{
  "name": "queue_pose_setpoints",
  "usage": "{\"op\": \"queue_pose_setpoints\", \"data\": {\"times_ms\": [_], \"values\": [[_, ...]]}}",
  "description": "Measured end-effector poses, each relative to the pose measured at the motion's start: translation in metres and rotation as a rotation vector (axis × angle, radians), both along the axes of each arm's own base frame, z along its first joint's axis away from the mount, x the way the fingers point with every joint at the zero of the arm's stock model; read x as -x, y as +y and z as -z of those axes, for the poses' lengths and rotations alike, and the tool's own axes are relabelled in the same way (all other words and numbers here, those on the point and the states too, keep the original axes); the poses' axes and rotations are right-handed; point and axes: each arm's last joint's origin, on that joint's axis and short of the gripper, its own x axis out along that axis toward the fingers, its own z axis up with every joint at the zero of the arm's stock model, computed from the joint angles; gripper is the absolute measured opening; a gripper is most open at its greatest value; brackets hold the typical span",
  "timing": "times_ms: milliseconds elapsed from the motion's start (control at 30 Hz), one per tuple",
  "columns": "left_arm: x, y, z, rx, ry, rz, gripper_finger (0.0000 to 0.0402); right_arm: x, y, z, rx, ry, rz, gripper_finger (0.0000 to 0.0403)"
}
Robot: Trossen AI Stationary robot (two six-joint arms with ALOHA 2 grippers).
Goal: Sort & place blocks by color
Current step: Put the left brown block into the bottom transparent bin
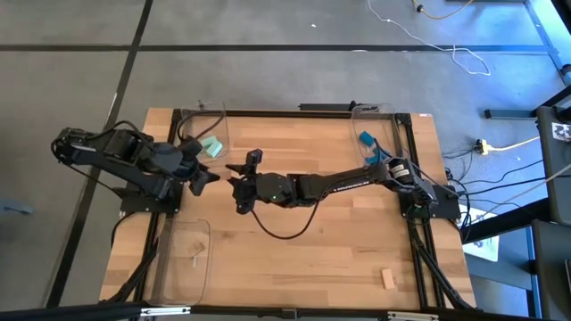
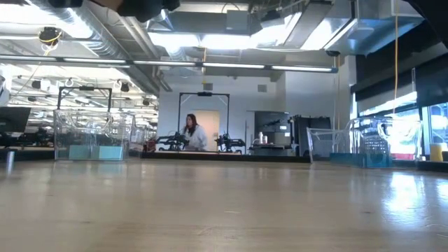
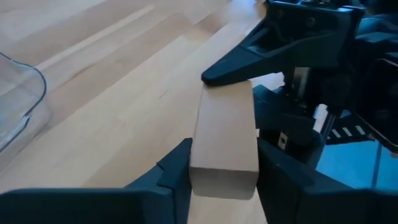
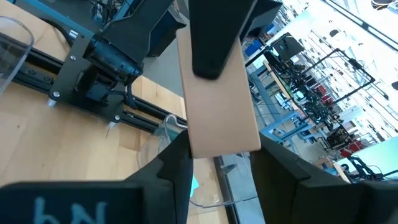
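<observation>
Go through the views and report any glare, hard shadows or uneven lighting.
High view: even light, no glare on the table. Low view: ceiling lights blaze, leaving a sheen on the tabletop's right side. Left wrist view: the wood block in the left gripper is evenly lit. Right wrist view: bright room behind the block.

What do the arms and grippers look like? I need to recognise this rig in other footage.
Both arms are dark, black-jointed, with black cables trailing. The left gripper and right gripper have matte black, wedge-shaped fingers. The right gripper's body carries white lettering.
</observation>
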Motion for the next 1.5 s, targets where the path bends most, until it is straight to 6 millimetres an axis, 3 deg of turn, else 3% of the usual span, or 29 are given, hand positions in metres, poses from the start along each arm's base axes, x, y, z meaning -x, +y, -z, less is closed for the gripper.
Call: {"op": "queue_pose_setpoints", "data": {"times_ms": [367, 567, 700, 1167, 1500], "values": [[0.000, 0.000, 0.000, -0.002, 0.004, 0.009, 0.0124, 0.000, 0.000, 0.000, 0.001, 0.001, 0.002, 0.0130], [0.001, 0.000, 0.000, -0.016, 0.007, 0.017, 0.0124, 0.000, 0.000, -0.001, -0.001, -0.007, 0.002, 0.0182], [0.006, 0.001, -0.001, -0.037, 0.001, 0.063, 0.0124, 0.000, 0.000, -0.002, 0.002, -0.015, 0.019, 0.0193], [0.053, 0.009, -0.004, -0.056, 0.011, 0.202, 0.0124, 0.003, 0.012, -0.043, 0.005, -0.062, 0.058, 0.0192], [0.073, 0.011, 0.009, -0.048, 0.191, 0.331, 0.0124, 0.016, 0.019, -0.078, 0.049, -0.017, 0.212, 0.0192]]}}
